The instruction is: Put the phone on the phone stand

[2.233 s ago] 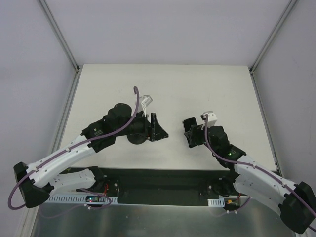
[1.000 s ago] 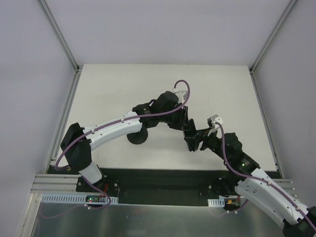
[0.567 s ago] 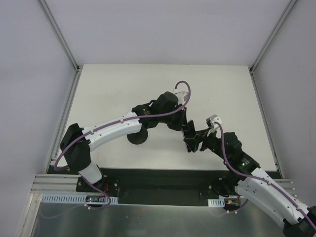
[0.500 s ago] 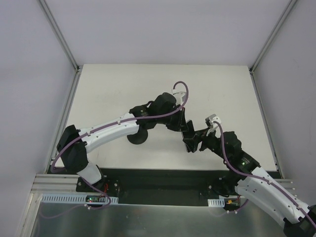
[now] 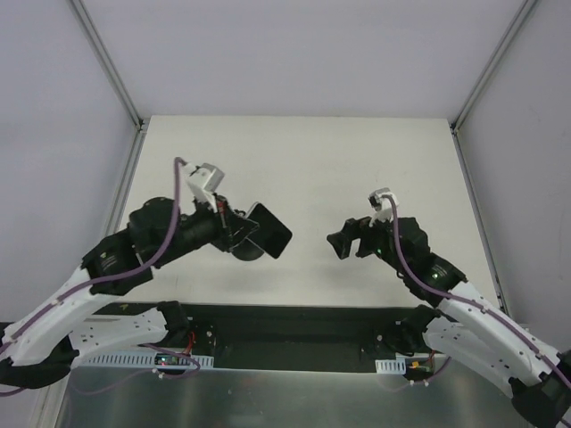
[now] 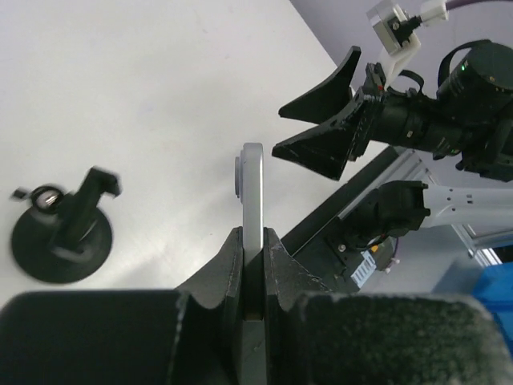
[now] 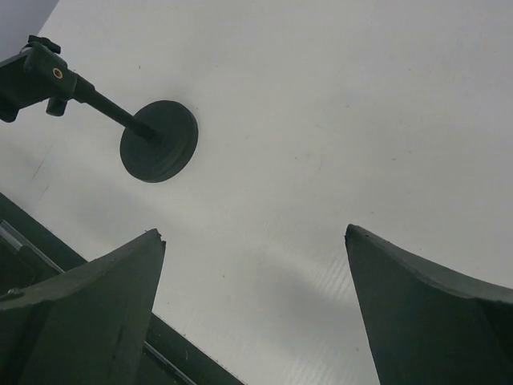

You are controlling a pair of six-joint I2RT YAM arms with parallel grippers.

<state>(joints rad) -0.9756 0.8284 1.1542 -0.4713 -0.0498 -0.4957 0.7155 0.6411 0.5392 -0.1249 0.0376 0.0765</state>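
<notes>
The phone (image 5: 270, 230), a thin black slab, hangs above the table with my left gripper (image 5: 243, 230) shut on its near end. In the left wrist view the phone (image 6: 252, 188) shows edge-on as a silver strip, clamped between the fingers of my left gripper (image 6: 252, 238). The phone stand (image 5: 249, 253) sits just below it, mostly hidden; its disc base and cradle show as the stand (image 6: 62, 234) on the table to the left and as the stand (image 7: 157, 141) in the right wrist view. My right gripper (image 5: 348, 241) stands open and empty, its fingers of the right gripper (image 7: 255, 241) spread wide.
The white table (image 5: 303, 152) is bordered by grey walls and metal rails. A black strip (image 5: 294, 321) carrying the arm bases runs along the near edge. The right gripper (image 6: 333, 120) faces the phone from a hand's width away.
The left arm has pulled back to the left with the phone, now over the stand. The right gripper has opened, let go of the phone and risen a little.
</notes>
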